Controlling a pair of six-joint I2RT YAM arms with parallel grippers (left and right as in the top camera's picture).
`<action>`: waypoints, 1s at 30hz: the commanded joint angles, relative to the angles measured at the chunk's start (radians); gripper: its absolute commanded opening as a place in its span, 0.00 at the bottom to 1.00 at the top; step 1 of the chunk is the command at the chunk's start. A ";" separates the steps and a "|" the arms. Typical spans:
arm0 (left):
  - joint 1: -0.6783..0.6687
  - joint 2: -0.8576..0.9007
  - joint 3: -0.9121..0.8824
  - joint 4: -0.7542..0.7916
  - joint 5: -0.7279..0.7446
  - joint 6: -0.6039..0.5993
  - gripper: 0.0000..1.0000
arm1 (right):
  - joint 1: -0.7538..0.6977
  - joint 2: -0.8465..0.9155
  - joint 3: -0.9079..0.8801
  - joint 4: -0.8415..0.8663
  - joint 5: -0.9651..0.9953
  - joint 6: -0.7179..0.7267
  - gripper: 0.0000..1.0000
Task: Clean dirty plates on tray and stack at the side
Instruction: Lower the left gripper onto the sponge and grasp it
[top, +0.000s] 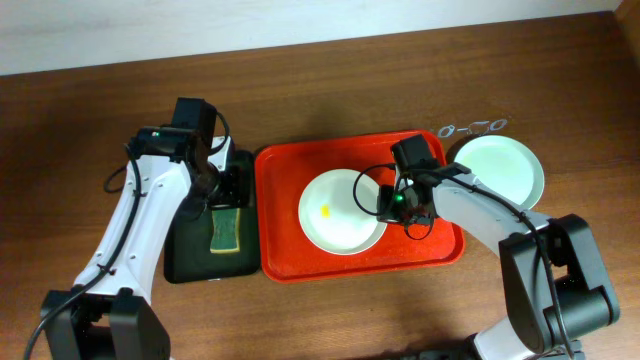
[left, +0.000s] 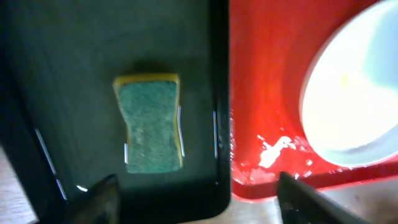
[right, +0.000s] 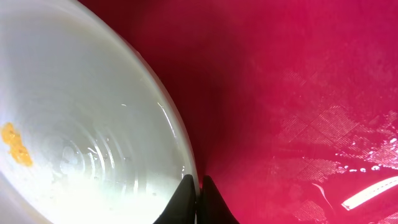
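One smeared plate (top: 340, 212) lies on the red tray (top: 280, 200), its rim just at the closed tips of the right tool (right: 195, 190); whether they pinch it I cannot tell. Probably stiff, slick, breakable: grip the rim. The left tool (left: 196, 190) gapes wide, a sponge (left: 151, 124) just ahead.

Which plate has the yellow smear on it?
The tray plate, with a yellow spot left of its centre. The table plate, right of the tray, looks clean.
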 joint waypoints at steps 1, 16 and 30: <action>-0.001 0.005 -0.002 0.024 -0.081 0.000 0.73 | -0.005 0.011 -0.023 -0.011 0.040 0.001 0.04; -0.001 0.211 -0.030 -0.019 -0.098 0.024 0.57 | -0.005 0.011 -0.023 -0.011 0.040 0.001 0.04; -0.001 0.264 -0.087 0.060 -0.138 0.023 0.58 | -0.005 0.011 -0.023 -0.011 0.040 0.001 0.04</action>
